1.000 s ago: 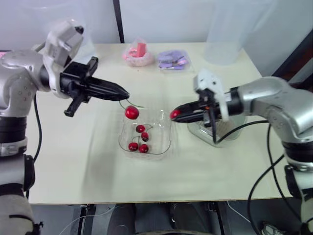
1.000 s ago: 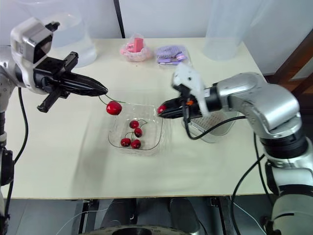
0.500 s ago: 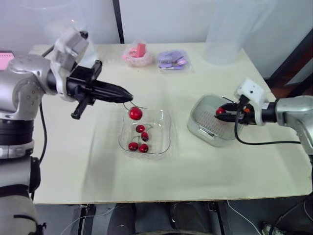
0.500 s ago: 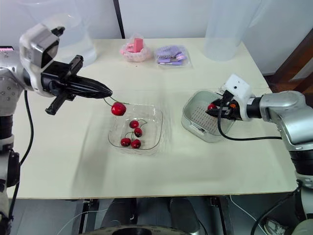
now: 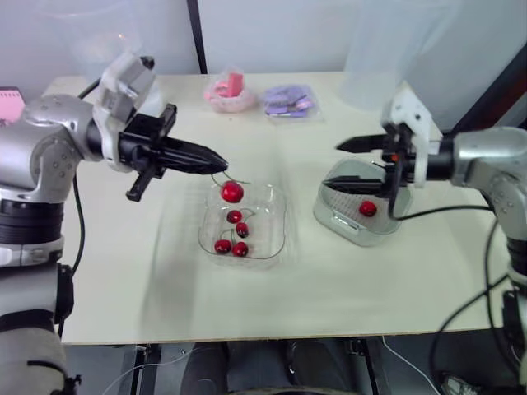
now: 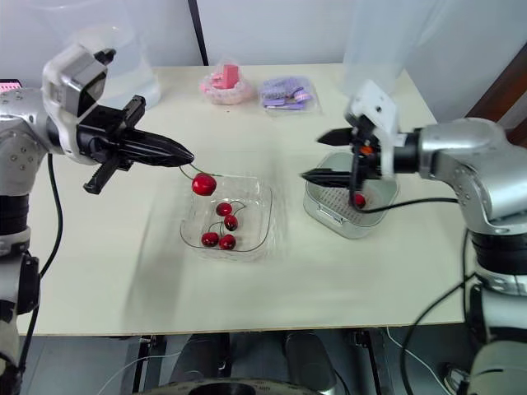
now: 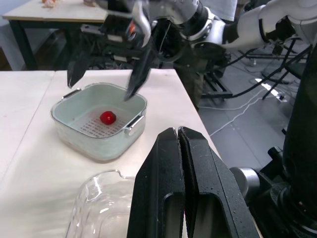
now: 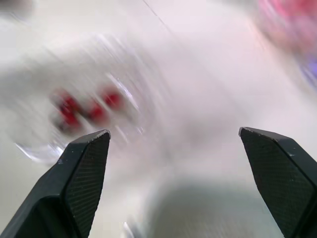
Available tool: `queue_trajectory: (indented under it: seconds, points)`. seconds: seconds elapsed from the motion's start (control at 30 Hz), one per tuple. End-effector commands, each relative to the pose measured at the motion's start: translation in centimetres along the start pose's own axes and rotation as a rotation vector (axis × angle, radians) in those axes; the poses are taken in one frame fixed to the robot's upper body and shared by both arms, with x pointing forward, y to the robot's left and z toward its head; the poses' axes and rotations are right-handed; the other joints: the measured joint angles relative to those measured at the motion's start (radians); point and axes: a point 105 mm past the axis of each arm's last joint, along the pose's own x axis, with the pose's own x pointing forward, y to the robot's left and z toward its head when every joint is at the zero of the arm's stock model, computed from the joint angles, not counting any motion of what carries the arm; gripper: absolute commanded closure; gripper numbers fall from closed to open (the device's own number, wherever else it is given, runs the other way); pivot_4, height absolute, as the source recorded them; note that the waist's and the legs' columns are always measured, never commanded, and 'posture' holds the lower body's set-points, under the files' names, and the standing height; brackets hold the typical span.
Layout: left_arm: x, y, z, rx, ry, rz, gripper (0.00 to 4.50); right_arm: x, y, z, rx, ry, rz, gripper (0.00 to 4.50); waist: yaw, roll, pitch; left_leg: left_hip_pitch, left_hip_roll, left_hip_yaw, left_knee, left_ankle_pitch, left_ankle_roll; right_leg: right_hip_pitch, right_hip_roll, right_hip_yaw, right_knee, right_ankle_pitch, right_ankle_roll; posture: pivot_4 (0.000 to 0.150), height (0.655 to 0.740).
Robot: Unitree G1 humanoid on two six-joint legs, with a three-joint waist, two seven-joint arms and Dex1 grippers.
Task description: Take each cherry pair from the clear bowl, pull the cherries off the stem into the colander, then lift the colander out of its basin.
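Since half a second ago our right gripper (image 5: 333, 167) is rising, spread wide, above the colander (image 5: 339, 222), where a loose cherry (image 5: 367, 209) is lying. Our left gripper (image 5: 218, 161) is pinching a stem (image 5: 216, 174), its hanging cherry (image 5: 232, 192) dangling over the clear bowl (image 5: 280, 239).

Cream rectangular table (image 5: 247, 304) holds clear plastic bowl (image 5: 268, 212) at centre, pale green basin (image 5: 333, 219) centre-right, pink packet (image 5: 230, 89) and purple packet (image 5: 290, 100) upper centre.
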Motion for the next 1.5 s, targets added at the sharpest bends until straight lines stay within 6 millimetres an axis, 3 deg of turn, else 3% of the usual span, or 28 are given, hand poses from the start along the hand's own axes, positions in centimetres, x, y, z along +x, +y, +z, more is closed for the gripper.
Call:
queue_trajectory:
  seconds: [0.03, 0.27, 0.5, 0.8, 0.9, 1.1, 1.37, 1.5]
  points:
    - [0.0, -0.1, 1.4, 0.055, -0.007, 0.0, 4.5, 2.3, 1.5, 1.7, 0.005, -0.035, 0.091, 0.07, 0.002, 0.0, 0.0, 0.0, 0.0, 0.0, 0.0, 0.0, 0.0, 0.0, 0.0, 0.0, 0.0, 0.0, 0.0, 0.15, 0.7367]
    - [-0.1, -0.1, 1.5, 0.057, -0.004, 0.007, 4.5, 5.7, 4.4, 3.2, 0.025, -0.077, 0.264, 0.07, 0.003, 0.0, 0.0, -0.001, 0.0, 0.0, 0.001, 0.0, 0.0, 0.0, 0.0, -0.001, 0.0, 0.0, 0.0, 0.15, 0.7367]
    - [-0.2, -0.1, 1.5, 0.058, 0.0, 0.014, 4.5, 7.2, 6.3, 4.2, 0.03, -0.105, 0.358, 0.07, -0.001, 0.0, 0.0, -0.001, 0.0, 0.0, 0.001, 0.0, 0.0, -0.001, 0.0, -0.001, 0.001, 0.0, 0.0, 0.15, 0.7367]
    - [-0.2, -0.2, 1.5, 0.059, -0.003, 0.019, 4.5, 8.0, 6.7, 4.3, 0.031, -0.106, 0.379, 0.07, -0.001, 0.0, 0.0, -0.001, 0.0, -0.001, 0.001, 0.0, 0.0, -0.001, 0.0, -0.001, 0.001, 0.0, 0.0, 0.15, 0.7367]
    - [-0.2, -0.2, 1.5, 0.059, -0.005, 0.021, 4.5, 8.2, 6.6, 4.1, 0.035, -0.097, 0.376, 0.8, -0.001, 0.0, 0.0, -0.001, 0.0, -0.001, 0.001, 0.0, 0.0, -0.001, 0.0, -0.001, 0.001, 0.0, 0.0, 0.15, 0.7367]
    - [-0.1, -0.2, 1.5, 0.057, -0.005, 0.022, 4.5, 8.3, 6.7, 4.2, 0.033, -0.102, 0.378, 3.58, -0.001, 0.0, 0.0, -0.001, 0.0, -0.001, 0.001, 0.0, 0.0, -0.001, 0.0, -0.001, 0.001, 0.0, 0.0, 0.15, 0.7367]
    - [-0.2, -0.1, 1.7, 0.056, -0.007, 0.024, 4.5, 7.9, 6.9, 3.3, 0.026, -0.064, 0.372, 3.72, -0.001, 0.0, 0.0, -0.001, 0.0, -0.001, 0.001, 0.0, 0.0, -0.001, 0.0, -0.001, 0.001, 0.0, 0.0, 0.15, 0.7367]
    - [-0.3, 0.1, 2.2, 0.064, -0.018, 0.03, 4.5, 7.8, 6.9, -0.2, 0.069, 0.033, 0.352, 3.72, 0.001, 0.0, 0.0, -0.001, 0.0, -0.001, 0.001, 0.0, 0.0, 0.0, 0.0, -0.001, 0.0, 0.0, 0.0, 0.15, 0.7367]
